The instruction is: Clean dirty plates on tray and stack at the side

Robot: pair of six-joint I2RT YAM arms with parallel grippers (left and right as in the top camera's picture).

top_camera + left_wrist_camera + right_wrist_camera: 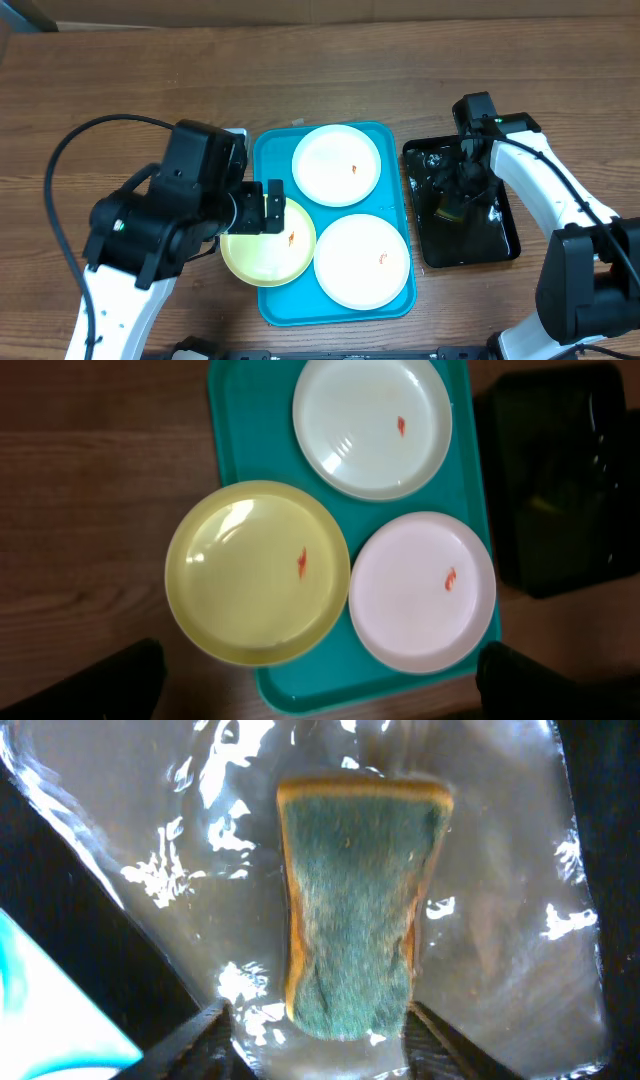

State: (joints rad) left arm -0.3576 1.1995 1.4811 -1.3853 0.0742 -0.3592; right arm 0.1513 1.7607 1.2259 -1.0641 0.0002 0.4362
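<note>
The turquoise tray [268, 310] [470, 470] holds three plates, each with a small orange stain. One white plate [336, 165] [372, 425] lies at the back. Another white plate [362, 260] [422, 592] lies at the front right. The yellow-green plate [262, 255] [258, 572] overhangs the tray's left rim. My left gripper [268, 205] [320, 685] is open and empty, hovering over the yellow-green plate's edge. My right gripper [462, 195] [318, 1020] is closing, its fingers either side of the near end of a green-and-yellow sponge [450, 212] [355, 910].
The sponge lies in a glossy black tray [505, 245] [150, 840] [560, 470] with water in it, just right of the turquoise tray. Bare wooden table [120, 80] surrounds both trays. A black cable [75, 140] loops at the left.
</note>
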